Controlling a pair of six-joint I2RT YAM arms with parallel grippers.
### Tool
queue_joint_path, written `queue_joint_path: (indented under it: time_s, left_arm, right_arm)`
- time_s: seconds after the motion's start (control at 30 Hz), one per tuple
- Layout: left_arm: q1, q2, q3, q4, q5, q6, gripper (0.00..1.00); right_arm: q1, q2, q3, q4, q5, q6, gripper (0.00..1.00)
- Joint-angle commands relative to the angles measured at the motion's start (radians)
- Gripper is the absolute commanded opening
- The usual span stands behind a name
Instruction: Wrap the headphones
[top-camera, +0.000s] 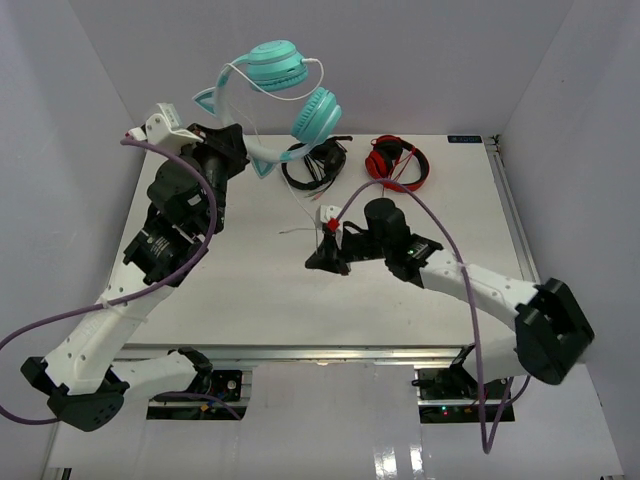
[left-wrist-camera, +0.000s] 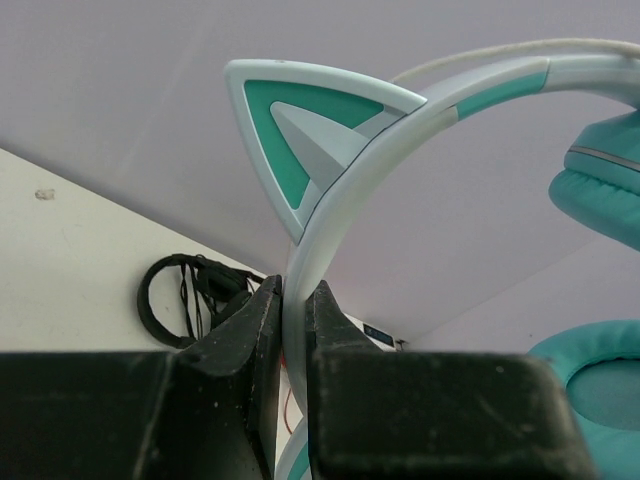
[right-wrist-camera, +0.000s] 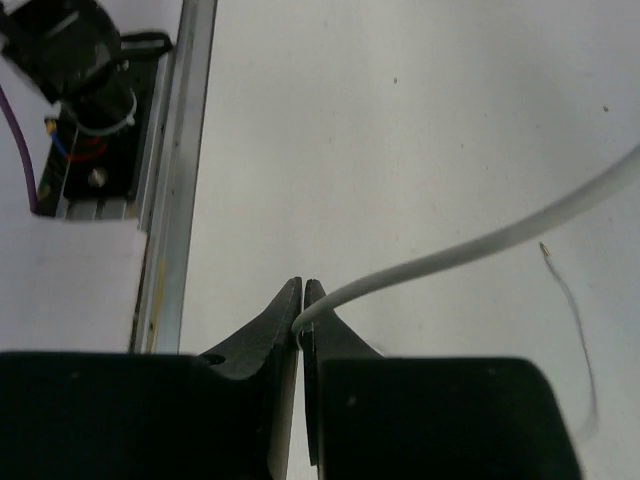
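- Black fingers fill the bottom of both wrist views. The left claw (left-wrist-camera: 293, 300) is clenched on the pale headband of the teal cat-ear headphones (left-wrist-camera: 330, 200), just below one cat ear.
- The right claw (right-wrist-camera: 302, 300) is clenched on the thin white cable (right-wrist-camera: 480, 240), pinched at the very tips. From there the cable rises away to the right over the bare counter (right-wrist-camera: 400, 120).
- Only the top view shows the whole layout. The left claw (top-camera: 235, 140) holds the teal cat-ear headphones (top-camera: 278, 65) in the air above the far left part of the counter (top-camera: 250, 290), with both ear cups hanging free. The right claw (top-camera: 327, 240) sits low near the middle of the counter.
- Black headphones (top-camera: 312, 165) and red headphones (top-camera: 397, 160) lie side by side at the far edge. The left wrist view catches the black pair (left-wrist-camera: 175, 300) and only a bit of the red pair.
- Only the right wrist view shows clearly a hair-thin loose wire (right-wrist-camera: 575, 310) lying on the counter beside the cable.
- A small label (top-camera: 465, 139) sits on the far rail, its print too small to read.
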Motion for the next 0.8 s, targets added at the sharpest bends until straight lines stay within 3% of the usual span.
queue_joint_path:
  time_s: [0.0,0.23,0.33,0.53,0.77]
  left_arm:
    - [-0.002,-0.043,-0.008,0.029,-0.074,0.08,0.0]
    - [-0.002,0.015,-0.095,0.082,-0.162,0.215,0.0]
    - [0.0,0.071,-0.112,0.095,-0.155,0.234,0.0]
    - [-0.001,0.156,-0.171,0.075,-0.096,0.257,0.0]
    - [-0.001,0.187,-0.27,-0.008,0.115,0.277,0.0]
  right_arm:
    - [0.034,-0.18,-0.001,-0.501,0.207,-0.456,0.08]
    - [0.086,-0.322,0.042,-0.62,0.725,-0.736,0.08]
    - [0.085,-0.316,0.128,-0.657,0.786,-0.772,0.08]
    - [0.076,-0.284,0.298,-0.576,1.01,-0.841,0.08]
    - [0.071,-0.246,0.371,-0.535,1.022,-0.849,0.08]
